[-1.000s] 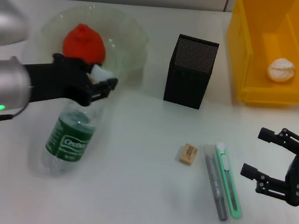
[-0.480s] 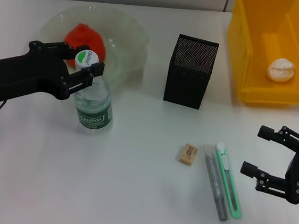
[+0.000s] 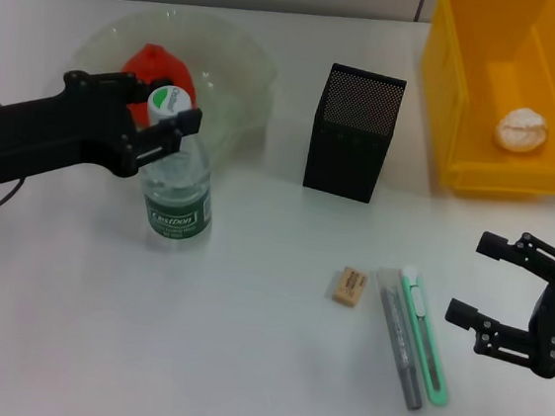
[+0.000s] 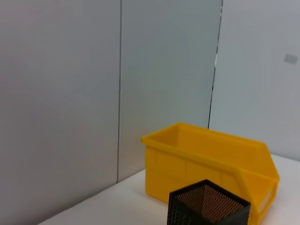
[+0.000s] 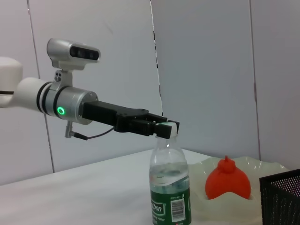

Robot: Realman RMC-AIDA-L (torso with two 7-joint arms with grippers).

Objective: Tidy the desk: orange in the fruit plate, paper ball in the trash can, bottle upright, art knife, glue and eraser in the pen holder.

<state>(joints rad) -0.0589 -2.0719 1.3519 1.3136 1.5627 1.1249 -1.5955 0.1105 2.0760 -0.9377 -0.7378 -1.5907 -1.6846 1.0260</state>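
The clear plastic green-labelled bottle (image 3: 175,179) stood upright on the white surface (image 3: 241,363) beside the glass fruit plate (image 3: 242,75), the left gripper (image 3: 172,125) jaws clamped at its cap. Light, slippery, probably tippy. The right gripper (image 3: 495,291) hovered, jaws apart.

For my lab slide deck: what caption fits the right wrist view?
Left gripper holds the cap of the upright bottle, with the orange in the fruit plate behind.
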